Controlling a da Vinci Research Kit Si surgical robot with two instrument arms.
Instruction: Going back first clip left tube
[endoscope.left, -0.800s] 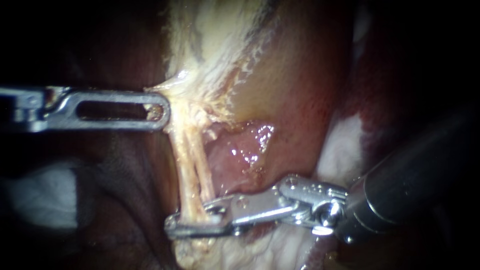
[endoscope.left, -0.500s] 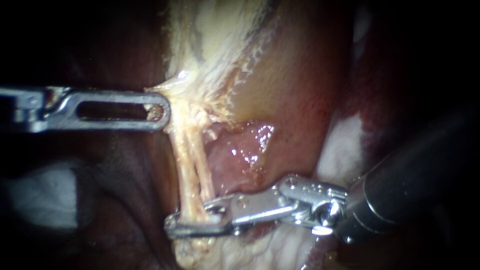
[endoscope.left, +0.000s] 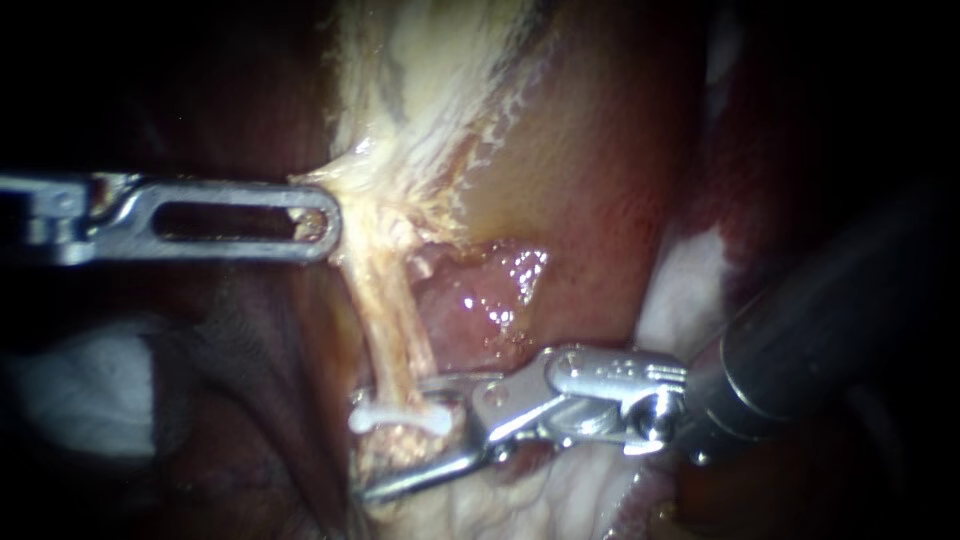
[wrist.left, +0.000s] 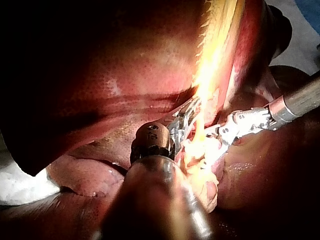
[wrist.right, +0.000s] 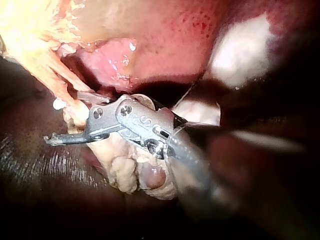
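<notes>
Clip (endoscope.left: 400, 417) sits across the soft, thin tube (endoscope.left: 388, 320).
Your right instrument (endoscope.left: 392, 438) pincer is wide and empty; your left instrument (endoscope.left: 318, 215) pincer grips gallbladder tissue (endoscope.left: 352, 172). The tube looks slippery and likely tears easily, so hold there.

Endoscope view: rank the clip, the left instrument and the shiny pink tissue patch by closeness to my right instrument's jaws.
1. Clip, between the open jaws of the right instrument.
2. Shiny pink tissue patch, above them.
3. Left instrument, at the upper end of the tube.

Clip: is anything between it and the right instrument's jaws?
Nothing visible stands between them. The clip sits across the tube, and the right instrument has its open jaws on either side of it.
</notes>
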